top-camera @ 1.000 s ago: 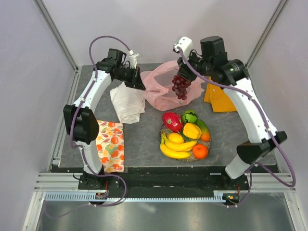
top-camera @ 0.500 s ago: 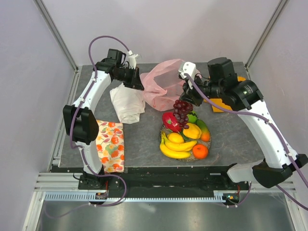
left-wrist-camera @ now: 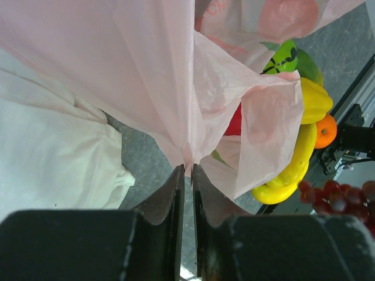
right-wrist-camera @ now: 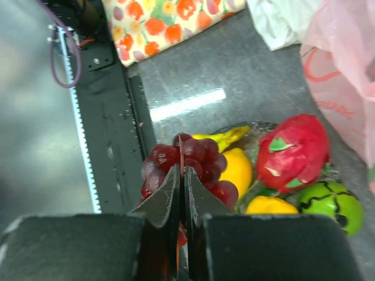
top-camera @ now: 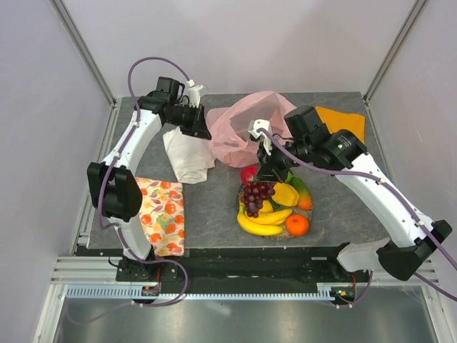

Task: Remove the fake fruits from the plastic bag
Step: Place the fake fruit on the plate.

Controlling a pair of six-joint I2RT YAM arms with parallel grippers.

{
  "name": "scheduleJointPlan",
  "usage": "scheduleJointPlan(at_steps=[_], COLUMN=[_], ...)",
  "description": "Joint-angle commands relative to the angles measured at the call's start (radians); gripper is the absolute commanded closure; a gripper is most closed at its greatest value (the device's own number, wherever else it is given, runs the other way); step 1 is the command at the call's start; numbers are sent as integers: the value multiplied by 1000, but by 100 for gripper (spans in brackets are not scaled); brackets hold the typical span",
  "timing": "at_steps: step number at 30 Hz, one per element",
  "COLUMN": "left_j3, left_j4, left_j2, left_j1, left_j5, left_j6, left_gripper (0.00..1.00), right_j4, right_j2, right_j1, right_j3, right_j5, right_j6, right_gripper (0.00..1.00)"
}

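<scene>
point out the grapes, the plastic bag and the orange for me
grapes [top-camera: 255, 193], top external view, middle of the dark bunch
plastic bag [top-camera: 235, 125], top external view, middle of the crumpled pink sheet
orange [top-camera: 296, 224], top external view, centre of the round fruit at the pile's near right

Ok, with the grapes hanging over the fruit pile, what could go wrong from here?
The right gripper holds the dark purple plastic grape bunch in a narrow pinch. If it is released here, it may roll off the yellow banana bunch below onto the grey table. The left gripper holds only a thin fold of the translucent pink plastic bag, which could slip free.
</scene>
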Motion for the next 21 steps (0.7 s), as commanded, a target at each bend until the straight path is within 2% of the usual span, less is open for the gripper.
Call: scheduleJointPlan(at_steps=[1, 11, 21], left_j3=[-19, -45, -30], left_j4=[7, 0, 0], left_j2=[-51, -77, -52], left_j1=[1, 1, 1], left_j5=[-12, -40, -22], left_j6=[44, 68, 59], left_gripper=[83, 83, 83], right_j4=[47, 110, 110], right_j2=[15, 6, 35], right_j1=[5, -3, -98], right_j3=[-27, -222, -231], right_j5=[-81, -58, 23], right_j6=[49, 15, -11], right_gripper=[100, 100, 100])
